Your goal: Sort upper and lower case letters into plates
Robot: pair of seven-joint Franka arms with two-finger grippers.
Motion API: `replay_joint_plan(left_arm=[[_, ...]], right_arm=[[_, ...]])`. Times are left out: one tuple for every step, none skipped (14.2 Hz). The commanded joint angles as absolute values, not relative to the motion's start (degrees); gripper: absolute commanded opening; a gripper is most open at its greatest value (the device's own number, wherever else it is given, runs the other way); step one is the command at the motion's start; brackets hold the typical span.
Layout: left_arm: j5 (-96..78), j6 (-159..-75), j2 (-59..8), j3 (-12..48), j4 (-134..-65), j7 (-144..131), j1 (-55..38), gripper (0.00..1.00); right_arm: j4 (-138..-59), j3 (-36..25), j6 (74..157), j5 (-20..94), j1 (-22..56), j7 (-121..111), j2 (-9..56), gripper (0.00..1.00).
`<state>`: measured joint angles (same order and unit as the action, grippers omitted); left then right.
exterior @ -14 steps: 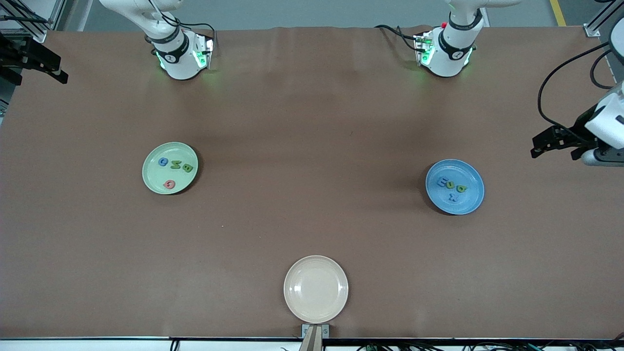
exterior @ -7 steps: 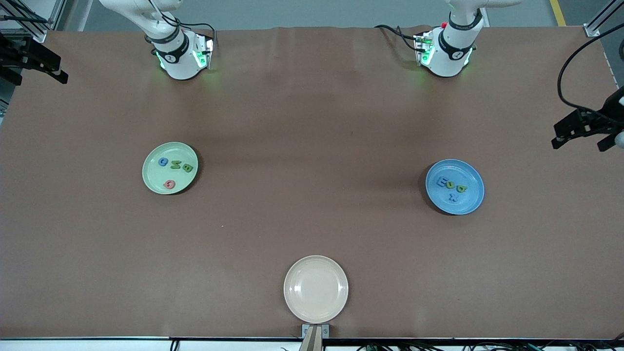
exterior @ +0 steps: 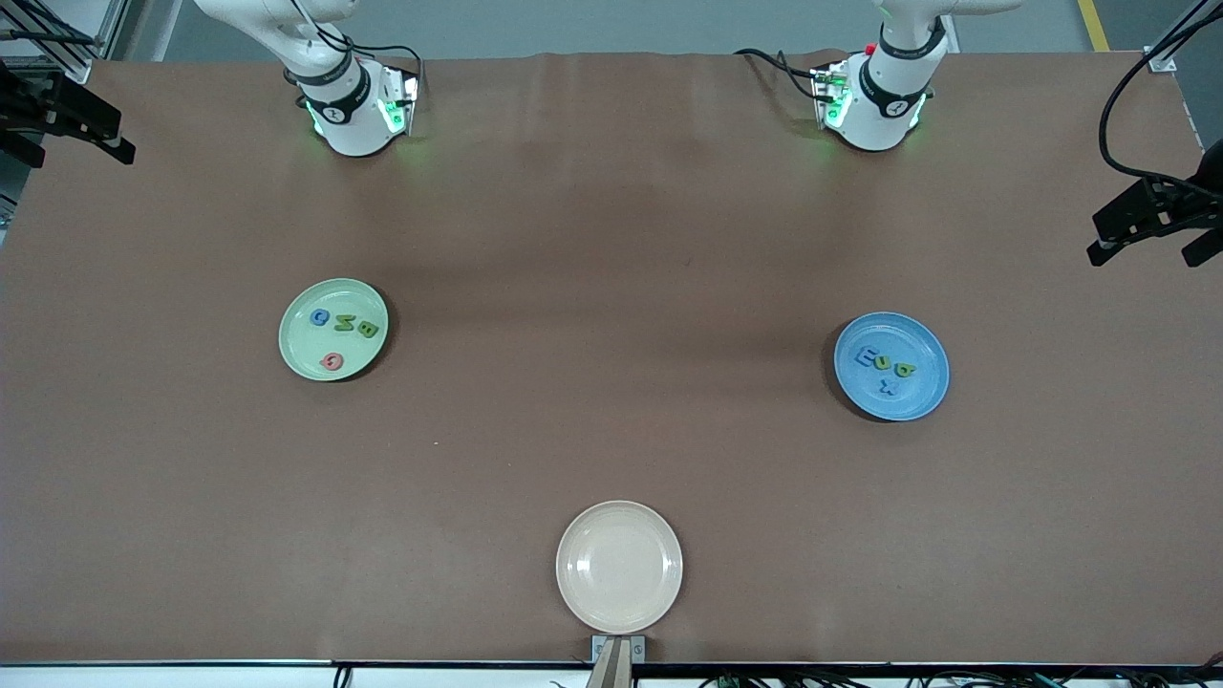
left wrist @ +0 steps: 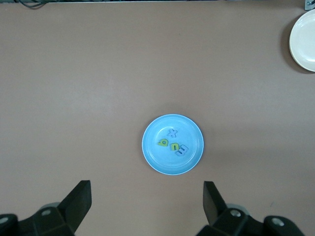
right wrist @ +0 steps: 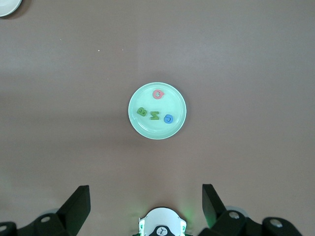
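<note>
The pale mint plate (exterior: 304, 355) (right wrist: 147, 127) toward the right arm's end holds a blue letter (exterior: 319, 317), two green letters (exterior: 367, 330) (right wrist: 155, 116) and a red-pink letter (exterior: 332, 361) (right wrist: 157, 94). The blue plate (exterior: 922, 397) (left wrist: 162, 160) toward the left arm's end holds two blue letters (exterior: 868, 358) (left wrist: 172, 132) and two green letters (exterior: 905, 370) (left wrist: 162, 143). My left gripper (exterior: 1097, 239) (left wrist: 146, 189) hangs open and empty, high over the table's edge at its own end. My right gripper (exterior: 122, 139) (right wrist: 145, 191) waits open and empty, high at its own end.
An empty cream-beige plate (exterior: 619, 567) (left wrist: 304, 34) sits at the table edge nearest the front camera, midway between the two ends. The two arm bases (exterior: 354, 110) (exterior: 874, 100) stand along the edge farthest from that camera. Brown table surface lies between the plates.
My left gripper has drawn away from the blue plate, toward its end of the table and the bases' edge, staying open. Right arm, plates and letters have not moved.
</note>
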<state>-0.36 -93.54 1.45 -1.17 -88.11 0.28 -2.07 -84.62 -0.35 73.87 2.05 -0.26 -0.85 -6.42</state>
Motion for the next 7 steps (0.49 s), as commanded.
replay_joint_plan(left_arm=[[0.0, -92.2, 1.5, -1.3, -87.4, 0.2, -2.1, 1.00], [0.0, -92.2, 1.4, -1.3, -87.4, 0.3, -1.9, 1.00], [0.0, -92.2, 1.3, -1.3, -87.5, 1.1, -1.8, 1.00], [0.0, -92.1, 1.4, -1.4, -87.6, 2.4, -1.7, 1.00], [0.0, -91.6, 1.5, -1.4, -87.6, 3.2, -1.7, 1.00], [0.0, -91.1, 1.6, -1.4, -87.6, 3.3, -1.7, 1.00], [-0.1, -91.1, 1.6, -1.4, -87.5, 3.1, -1.7, 1.00]], right_arm=[[-84.5, -0.2, 73.7, 2.2, -0.3, -0.6, -6.8, 1.00], [-84.4, -0.2, 73.8, 2.2, -0.3, -0.6, -6.8, 1.00], [-84.4, -0.2, 73.8, 2.1, -0.3, -0.6, -6.8, 1.00], [-84.0, -0.3, 73.8, 2.1, -0.3, -0.5, -6.8, 1.00], [-83.7, -0.3, 73.9, 2.2, -0.3, -0.5, -6.7, 1.00], [-83.5, -0.3, 73.9, 2.2, -0.3, -0.5, -6.7, 1.00], [-83.5, -0.3, 73.9, 2.2, -0.3, -0.5, -6.7, 1.00]])
